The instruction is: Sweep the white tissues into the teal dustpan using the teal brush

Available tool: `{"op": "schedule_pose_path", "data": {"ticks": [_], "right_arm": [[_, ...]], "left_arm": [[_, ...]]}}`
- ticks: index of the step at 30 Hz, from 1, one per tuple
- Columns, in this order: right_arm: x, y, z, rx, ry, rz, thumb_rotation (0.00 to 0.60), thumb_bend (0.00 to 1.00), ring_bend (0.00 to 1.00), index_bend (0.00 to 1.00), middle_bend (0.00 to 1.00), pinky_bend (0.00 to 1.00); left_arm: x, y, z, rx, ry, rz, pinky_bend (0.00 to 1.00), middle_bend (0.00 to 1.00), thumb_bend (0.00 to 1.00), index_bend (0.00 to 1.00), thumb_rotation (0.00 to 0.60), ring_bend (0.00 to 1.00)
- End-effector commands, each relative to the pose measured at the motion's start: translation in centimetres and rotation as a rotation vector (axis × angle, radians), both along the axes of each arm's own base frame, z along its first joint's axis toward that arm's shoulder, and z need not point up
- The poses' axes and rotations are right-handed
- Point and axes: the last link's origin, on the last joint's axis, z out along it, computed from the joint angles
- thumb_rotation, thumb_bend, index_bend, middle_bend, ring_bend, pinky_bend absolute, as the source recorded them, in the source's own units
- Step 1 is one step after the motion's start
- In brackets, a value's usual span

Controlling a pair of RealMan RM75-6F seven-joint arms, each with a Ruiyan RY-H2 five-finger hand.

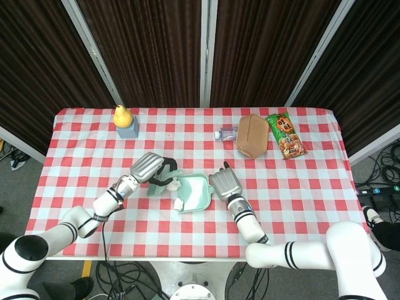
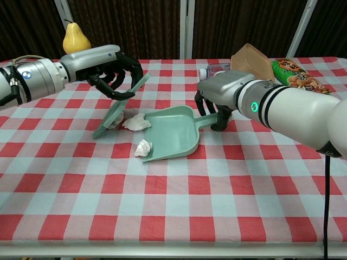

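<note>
On the surface (image 2: 173, 216), near the middle: dustpan (image 2: 171, 133), mouth facing left, handle in the right hand (image 2: 219, 95) on its right. Just left of the mouth, two tissues: one (image 2: 136, 122) behind, one (image 2: 142, 148) in front at the lip. Left of the rear tissue, brush (image 2: 116, 108), tilted, in the left hand (image 2: 111, 67), a third tissue against it. Far back left, pear (image 2: 75, 39); far back right, bottle (image 1: 226, 133), box (image 1: 252, 134), snack packet (image 1: 286, 135), left to right.

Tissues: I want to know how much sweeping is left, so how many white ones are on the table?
3. One tissue lies between the brush bristles and the dustpan mouth. Another tissue lies at the dustpan's front left corner, and a third against the brush. More might be hidden behind the brush.
</note>
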Motion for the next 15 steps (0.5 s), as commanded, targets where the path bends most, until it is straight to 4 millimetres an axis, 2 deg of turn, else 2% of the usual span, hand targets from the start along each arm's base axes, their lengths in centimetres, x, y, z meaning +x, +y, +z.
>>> {"op": "schedule_pose_path", "data": {"ticks": [1, 10, 15], "right_arm": [[0.2, -0.1, -0.2, 0.002, -0.006, -0.002, 0.600, 0.37, 0.34, 0.68, 0.59, 0.14], [0.6, -0.4, -0.8, 0.002, -0.027, -0.009, 0.600, 0.37, 0.34, 0.68, 0.59, 0.14], [0.6, -0.6, -0.8, -0.002, -0.046, -0.016, 0.600, 0.37, 0.34, 0.69, 0.60, 0.14]], "left_arm": [[0.8, -0.2, -0.3, -0.014, -0.022, 0.001, 0.91, 0.55, 0.45, 0.51, 0.600, 0.70], [2.7, -0.9, -1.6, -0.073, -0.089, 0.023, 0.91, 0.55, 0.46, 0.51, 0.600, 0.70], [3.7, -1.3, -1.4, -0.104, -0.167, 0.043, 0.91, 0.55, 0.46, 0.51, 0.600, 0.70]]}}
